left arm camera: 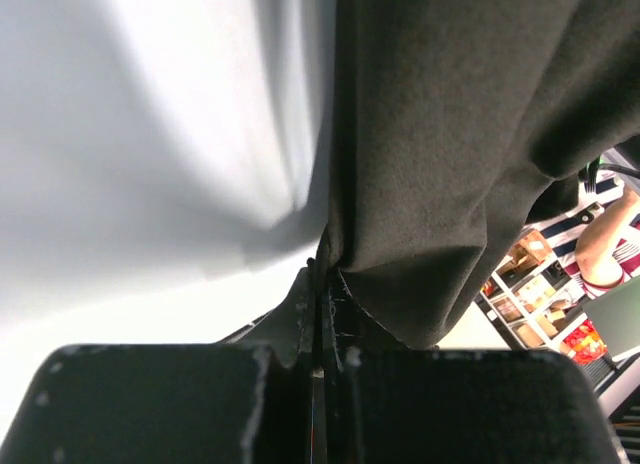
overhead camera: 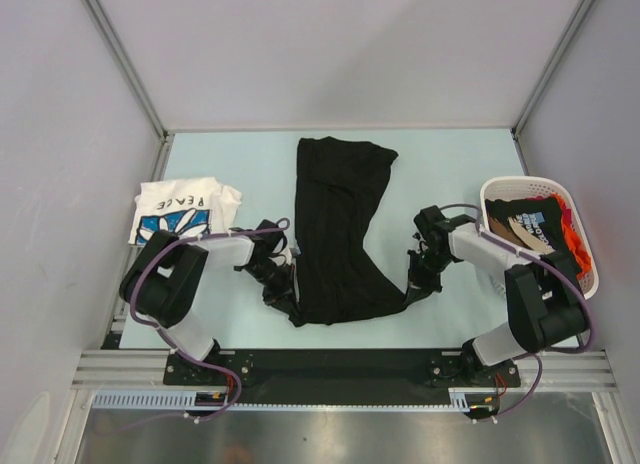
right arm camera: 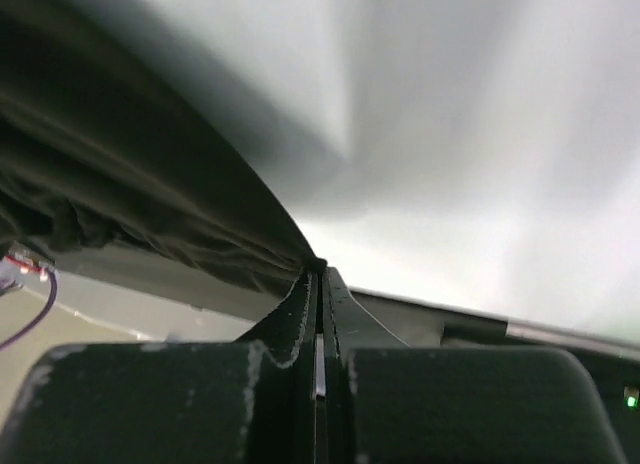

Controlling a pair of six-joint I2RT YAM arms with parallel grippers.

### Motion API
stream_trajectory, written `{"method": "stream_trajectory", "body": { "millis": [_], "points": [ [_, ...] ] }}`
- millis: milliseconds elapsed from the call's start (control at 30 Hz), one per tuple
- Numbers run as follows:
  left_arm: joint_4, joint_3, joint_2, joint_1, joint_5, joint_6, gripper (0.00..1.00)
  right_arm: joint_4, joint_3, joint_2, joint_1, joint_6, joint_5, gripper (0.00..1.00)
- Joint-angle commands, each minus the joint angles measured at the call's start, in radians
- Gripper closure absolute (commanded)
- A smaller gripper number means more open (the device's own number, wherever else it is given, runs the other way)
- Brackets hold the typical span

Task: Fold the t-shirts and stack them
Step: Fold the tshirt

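One white tee (overhead camera: pixel 180 212) lay folded at 10 o'clock. Your left fingers (left arm camera: pixel 298 319) and right fingers (right arm camera: pixel 300 309) pinched the unfolded black tee (overhead camera: pixel 335 224). Other tees (overhead camera: pixel 525 222) sat in the basket (overhead camera: pixel 590 246) at 3 o'clock.

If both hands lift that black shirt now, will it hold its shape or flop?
Probably floppy: the black shirt lies in wrinkled folds. Pinched only at its near corners by the left hand and right hand, its middle would likely sag.
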Motion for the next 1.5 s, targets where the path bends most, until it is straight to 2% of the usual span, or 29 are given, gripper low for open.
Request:
{"method": "stream_trajectory", "body": {
  "millis": [0,233,433,567,600,633,667,767,800,867,900,967,1000,1067,1100,1267,1467],
  "points": [
    [-0.091,0.022,-0.073,-0.006,0.015,0.017,1.00,-0.132,0.002,-0.068,0.000,-0.024,-0.038,1.00],
    [-0.168,0.056,-0.079,-0.006,0.038,0.054,1.00,-0.172,-0.031,-0.043,0.007,-0.065,-0.179,1.00],
    [-0.177,-0.013,-0.054,-0.009,0.041,0.083,1.00,-0.209,-0.041,-0.010,0.032,-0.106,-0.206,1.00],
    [-0.166,-0.076,-0.036,-0.009,0.027,0.094,1.00,-0.198,-0.058,0.024,0.102,-0.091,-0.190,1.00],
    [-0.162,-0.096,-0.031,-0.009,0.027,0.094,0.96,-0.192,-0.061,0.033,0.121,-0.085,-0.180,1.00],
    [-0.160,-0.105,-0.024,-0.009,0.027,0.096,0.77,-0.186,-0.073,0.056,0.133,-0.079,-0.161,1.00],
    [-0.161,-0.110,-0.022,-0.009,0.027,0.096,0.01,-0.181,-0.078,0.069,0.164,-0.079,-0.158,1.00],
    [-0.180,-0.098,-0.079,-0.008,-0.002,0.080,0.00,-0.161,-0.098,0.122,0.204,-0.071,-0.146,0.97],
    [-0.192,-0.069,-0.100,-0.009,-0.031,0.074,0.00,-0.158,-0.100,0.124,0.210,-0.067,-0.134,0.80],
    [-0.238,-0.002,-0.160,-0.009,-0.068,0.065,0.00,-0.163,-0.086,0.100,0.222,-0.053,-0.108,0.62],
    [-0.247,0.023,-0.180,-0.009,-0.089,0.057,0.00,-0.173,-0.075,0.083,0.224,-0.051,-0.083,0.49],
    [-0.264,0.092,-0.231,-0.009,-0.102,0.045,0.00,-0.195,-0.029,0.023,0.222,-0.033,-0.042,0.36],
    [-0.264,0.112,-0.246,-0.009,-0.105,0.028,0.00,-0.216,-0.009,0.001,0.222,-0.028,-0.007,0.25],
    [-0.252,0.149,-0.280,-0.009,-0.102,0.016,0.00,-0.232,0.041,-0.028,0.221,-0.018,0.021,0.16],
    [-0.244,0.180,-0.290,-0.009,-0.105,0.002,0.00,-0.242,0.054,-0.051,0.219,-0.013,0.044,0.13],
    [-0.137,0.204,-0.307,-0.008,-0.053,-0.033,0.00,-0.226,0.052,-0.072,0.213,0.024,0.060,0.12],
    [-0.151,0.171,-0.176,-0.034,-0.043,0.016,0.02,-0.177,-0.037,-0.048,0.210,0.042,0.031,0.15]
  ]
}}
